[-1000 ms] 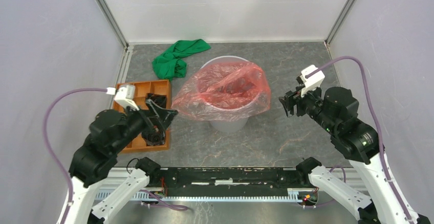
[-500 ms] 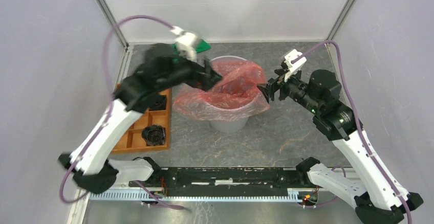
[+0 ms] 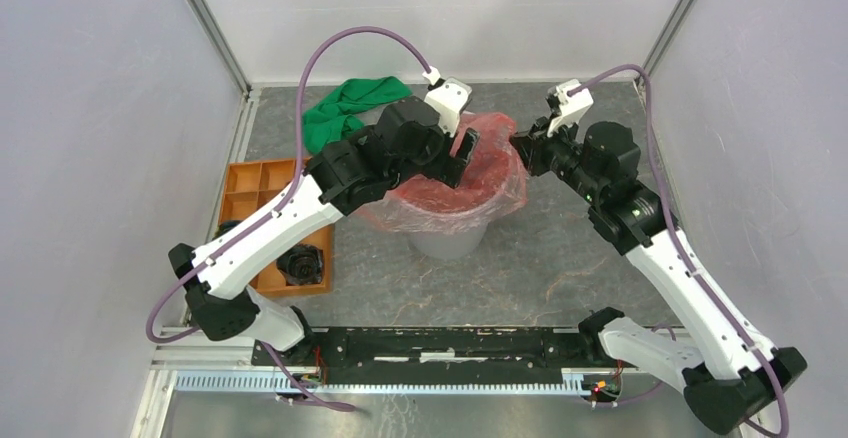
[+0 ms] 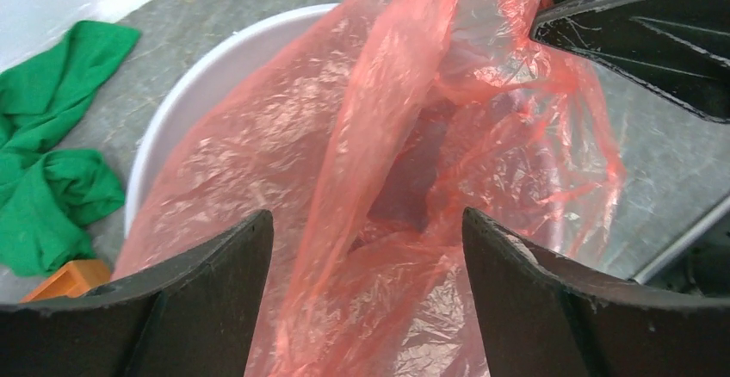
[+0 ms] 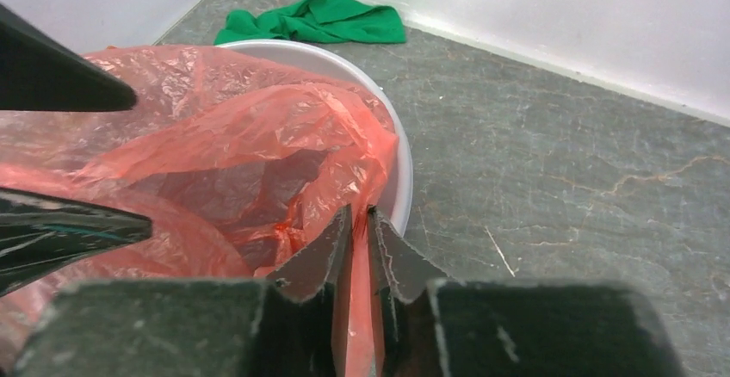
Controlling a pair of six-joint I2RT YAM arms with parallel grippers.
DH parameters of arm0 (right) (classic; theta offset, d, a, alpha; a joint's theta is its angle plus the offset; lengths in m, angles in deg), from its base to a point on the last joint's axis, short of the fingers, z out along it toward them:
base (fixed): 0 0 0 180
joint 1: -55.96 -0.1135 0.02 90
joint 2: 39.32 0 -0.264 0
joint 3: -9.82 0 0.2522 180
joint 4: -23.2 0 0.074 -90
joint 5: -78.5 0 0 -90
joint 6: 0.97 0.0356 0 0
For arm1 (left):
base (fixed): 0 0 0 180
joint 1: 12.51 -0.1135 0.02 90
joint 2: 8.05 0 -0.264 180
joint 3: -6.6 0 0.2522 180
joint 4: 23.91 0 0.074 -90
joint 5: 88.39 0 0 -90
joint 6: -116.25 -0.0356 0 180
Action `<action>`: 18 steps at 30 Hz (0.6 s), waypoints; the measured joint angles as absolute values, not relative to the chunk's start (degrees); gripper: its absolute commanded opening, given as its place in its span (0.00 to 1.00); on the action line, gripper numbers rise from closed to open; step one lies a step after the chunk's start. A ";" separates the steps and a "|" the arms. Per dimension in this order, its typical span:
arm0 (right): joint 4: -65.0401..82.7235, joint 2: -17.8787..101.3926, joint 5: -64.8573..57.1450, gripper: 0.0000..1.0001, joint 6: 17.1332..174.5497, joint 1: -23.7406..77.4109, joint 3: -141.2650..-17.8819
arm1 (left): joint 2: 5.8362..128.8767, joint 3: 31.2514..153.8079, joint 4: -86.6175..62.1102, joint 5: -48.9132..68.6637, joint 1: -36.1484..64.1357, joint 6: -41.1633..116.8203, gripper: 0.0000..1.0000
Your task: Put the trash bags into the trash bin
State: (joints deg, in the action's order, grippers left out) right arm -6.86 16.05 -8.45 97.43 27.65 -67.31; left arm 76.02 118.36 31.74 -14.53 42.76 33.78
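The left gripper (image 4: 363, 222) hangs over the mouth of the grey bin (image 4: 194, 93) with its jaws wide apart, holding nothing, and the crumpled red bag (image 4: 387, 136) is directly beneath them; the bag lies partly inside the bin, its loose edges spilling over the rim; the right gripper (image 5: 360, 222) sits at the bin's rim, directly across from the left one, its jaws pinched together on a thin fold of the red plastic; a raised ridge of bag stands between the two grippers; to the left gripper's outer side a green cloth (image 3: 345, 113) lies bunched on the table (image 3: 560, 258), near the bin but apart from it; back along the left arm an orange tray (image 3: 250, 183) holds a black object (image 3: 300, 263) in a near compartment, well apart from both grippers.
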 measured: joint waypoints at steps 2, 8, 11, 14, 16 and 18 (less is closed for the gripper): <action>-6.11 17.76 -7.14 0.09 97.78 28.65 -67.34 | 76.02 118.36 31.74 -16.60 42.87 33.78 0.88; -5.02 21.91 -2.83 0.00 98.35 30.27 -67.34 | 77.64 119.45 31.74 -18.13 42.87 33.58 0.79; -4.45 22.39 -0.69 0.00 98.44 30.60 -67.34 | 80.07 121.07 31.80 -18.75 42.87 32.95 0.73; -4.41 22.83 0.78 0.00 98.44 30.71 -67.34 | 83.21 123.16 32.90 -19.53 42.69 32.75 0.61; -4.41 23.04 1.41 0.00 98.41 31.08 -67.34 | 84.68 123.97 33.68 -19.86 42.26 32.64 0.47; -4.41 23.33 1.63 0.00 98.41 31.58 -67.34 | 86.14 124.89 34.78 -20.28 41.38 32.51 0.31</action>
